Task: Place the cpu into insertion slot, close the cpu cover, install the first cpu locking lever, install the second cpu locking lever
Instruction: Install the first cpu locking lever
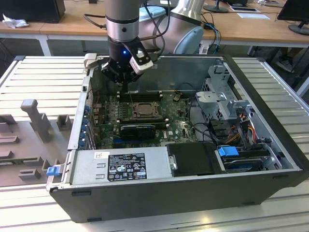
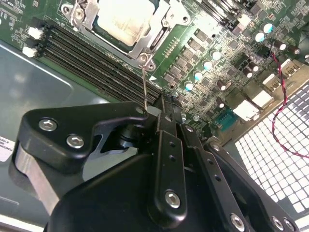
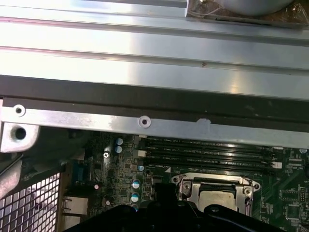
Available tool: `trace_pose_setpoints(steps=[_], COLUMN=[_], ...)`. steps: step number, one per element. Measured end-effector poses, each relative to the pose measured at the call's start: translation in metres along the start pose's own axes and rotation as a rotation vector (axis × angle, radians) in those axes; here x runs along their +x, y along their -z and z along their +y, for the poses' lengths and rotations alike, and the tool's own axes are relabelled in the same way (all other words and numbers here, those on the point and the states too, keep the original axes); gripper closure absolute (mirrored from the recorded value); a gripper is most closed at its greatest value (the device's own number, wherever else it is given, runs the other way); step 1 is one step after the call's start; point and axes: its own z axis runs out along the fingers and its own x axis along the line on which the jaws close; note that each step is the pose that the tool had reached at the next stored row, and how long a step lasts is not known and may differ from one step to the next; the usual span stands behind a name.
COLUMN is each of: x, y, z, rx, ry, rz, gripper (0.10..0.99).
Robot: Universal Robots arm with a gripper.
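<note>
Closest to you in the exterior view is the black wall of the open computer case (image 1: pixel 169 193), with the grey power supply (image 1: pixel 120 164) just behind it. The case lies on its side on a ribbed aluminium surface (image 1: pixel 43 77), and grey fixture blocks (image 1: pixel 36 116) sit off to the exterior view's left.

Deeper in the case you see the green motherboard (image 1: pixel 178 123) with the insertion slot (image 1: pixel 143 110) near its middle. The cpu (image 2: pixel 123 21) is already seated in it, and its pale metal top shows in both wrist views (image 3: pixel 217 198). The cpu cover (image 2: pixel 161 31) is folded down flat around the chip and frames it on all sides (image 3: pixel 186 183). The long black memory slots (image 2: pixel 82 53) run just beside the socket, between it and the case wall.

Your gripper (image 1: pixel 123 83) hangs over the far edge of the socket, above the memory slots. In the second wrist view the fingers (image 2: pixel 166 104) are drawn together with no gap between them. A thin wire locking lever (image 2: pixel 144 84) stands up from the socket's corner and runs to the gripper's tip. It meets the black finger body there, but you cannot tell whether it is pinched or only resting against it.
</note>
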Motion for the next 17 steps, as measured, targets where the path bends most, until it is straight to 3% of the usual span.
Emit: trace_pose_setpoints(steps=[6, 9, 12, 13, 14, 17], x=[-0.0077, -0.0233, -0.0288, -0.0296, -0.0307, -0.0327], y=[-0.0029, -0.0031, -0.0033, -0.0035, -0.0048, -0.0098], z=[-0.0008, -0.002, -0.0025, -0.0026, -0.0035, -0.0042], rx=[-0.001, -0.004, -0.023, -0.036, -0.057, -0.057], ry=[0.0, 0.0, -0.001, -0.003, -0.006, -0.007], rz=[0.0001, -0.0003, -0.0019, -0.0028, -0.0047, -0.0047], gripper=[0.98, 0.98, 0.98, 0.98, 0.98, 0.98])
